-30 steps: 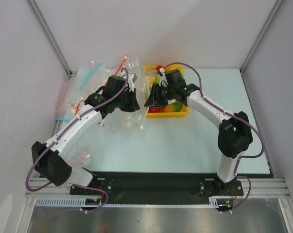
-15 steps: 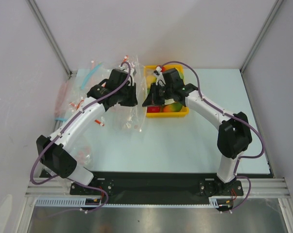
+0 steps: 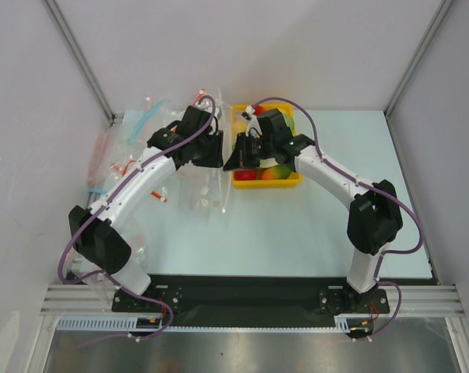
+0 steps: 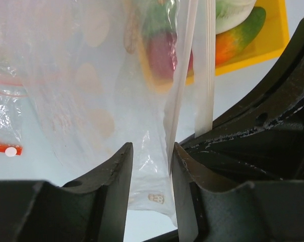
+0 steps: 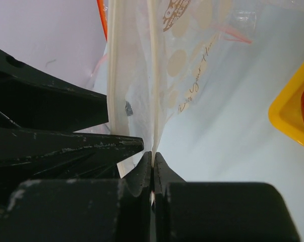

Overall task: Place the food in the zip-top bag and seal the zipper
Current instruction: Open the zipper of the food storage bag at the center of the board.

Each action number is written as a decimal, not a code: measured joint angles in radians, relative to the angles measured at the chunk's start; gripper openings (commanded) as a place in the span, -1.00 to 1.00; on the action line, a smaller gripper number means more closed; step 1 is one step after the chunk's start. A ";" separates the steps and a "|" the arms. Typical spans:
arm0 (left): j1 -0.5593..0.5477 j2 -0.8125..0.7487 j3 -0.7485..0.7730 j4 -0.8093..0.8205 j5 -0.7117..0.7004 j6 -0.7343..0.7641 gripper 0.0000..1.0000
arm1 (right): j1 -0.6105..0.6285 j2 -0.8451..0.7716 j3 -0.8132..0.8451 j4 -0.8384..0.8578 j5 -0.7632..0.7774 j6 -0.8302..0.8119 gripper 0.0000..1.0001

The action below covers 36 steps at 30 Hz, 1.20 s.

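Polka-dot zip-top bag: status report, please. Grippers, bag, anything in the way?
Right gripper shut on clear polka-dot zip-top bag, at its pale zipper strip. Left gripper open astride bag edge. Toy food in yellow tray, unbagged. No obstruction seen.

A lab test cell: bare grey walls (image 3: 218,47), aluminium frame rails (image 3: 78,54), plain tabletop (image 3: 296,229).

Arms extended; left gripper (image 4: 152,150) parted, right gripper (image 5: 152,157) pinched closed.
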 measured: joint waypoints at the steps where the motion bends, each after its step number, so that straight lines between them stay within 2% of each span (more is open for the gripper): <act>1: 0.000 0.000 -0.005 0.000 0.009 0.000 -0.17 | 0.000 0.000 0.002 0.000 0.000 0.000 -0.99; 6: 0.000 -0.014 -0.069 0.019 0.053 0.000 -0.14 | -0.006 0.000 0.002 -0.014 0.001 0.000 -0.99; 8: -0.001 -0.026 -0.104 0.020 0.077 -0.001 -0.22 | -0.008 0.000 0.005 -0.009 0.001 0.000 -0.99; 9: -0.002 -0.029 -0.114 0.020 0.085 -0.001 -0.29 | -0.007 0.000 0.005 -0.006 0.001 0.000 -0.99; 13: -0.005 -0.029 -0.116 0.021 0.098 -0.002 -0.83 | -0.006 0.000 0.005 -0.001 0.001 0.001 -0.98; 15: -0.005 -0.028 -0.109 0.014 0.090 -0.002 -0.98 | -0.006 0.000 0.005 -0.001 0.003 0.000 -0.96; 17: -0.005 -0.027 -0.087 -0.005 0.078 0.003 -0.99 | -0.007 -0.002 0.005 -0.005 0.011 -0.001 -0.65; 18: -0.005 -0.027 -0.072 -0.015 0.075 0.008 -0.99 | -0.007 -0.003 0.005 -0.007 0.016 0.002 -0.41; 22: -0.005 -0.028 -0.016 -0.027 0.084 0.018 -0.99 | -0.010 -0.006 -0.003 -0.014 0.027 0.001 -0.03; 25: -0.005 -0.039 -0.008 -0.019 0.135 0.016 -0.99 | -0.010 -0.006 -0.010 -0.014 0.032 0.002 0.14; 30: -0.007 -0.082 -0.051 0.016 0.211 -0.010 -1.00 | -0.004 -0.006 -0.012 -0.010 0.049 0.014 0.17; 36: -0.007 -0.113 -0.066 0.010 0.227 -0.026 -0.99 | 0.000 -0.012 -0.030 -0.026 0.124 0.028 0.16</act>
